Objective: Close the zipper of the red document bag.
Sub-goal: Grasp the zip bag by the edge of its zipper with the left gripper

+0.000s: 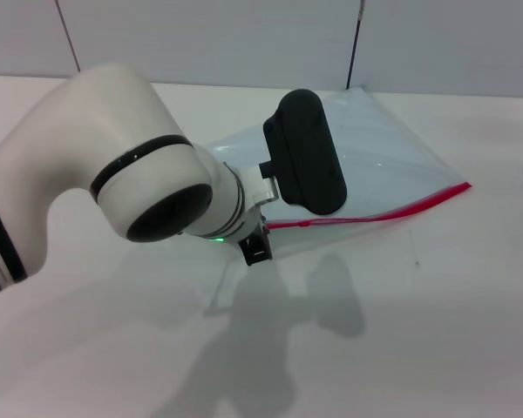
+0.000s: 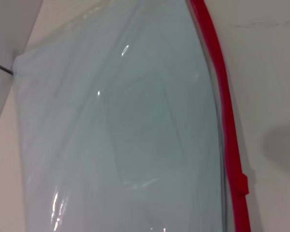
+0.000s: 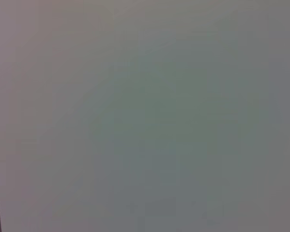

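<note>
The red document bag [image 1: 392, 152] lies flat on the white table, a translucent pale blue pouch with its near left part hidden under my left arm. Its zipper [image 1: 392, 211] is a thin red strip along the near edge, running from the right corner toward my left gripper [image 1: 257, 246]. That gripper hangs low over the strip's left end. In the left wrist view the bag [image 2: 121, 125] fills the picture, with the zipper [image 2: 224, 106] along one side and a small red slider [image 2: 242, 183] on it. My right gripper is out of view.
The white table [image 1: 436, 313] stretches in front of and to the right of the bag. A pale wall [image 1: 244, 39] stands behind it. The right wrist view shows only a plain grey surface [image 3: 145, 116].
</note>
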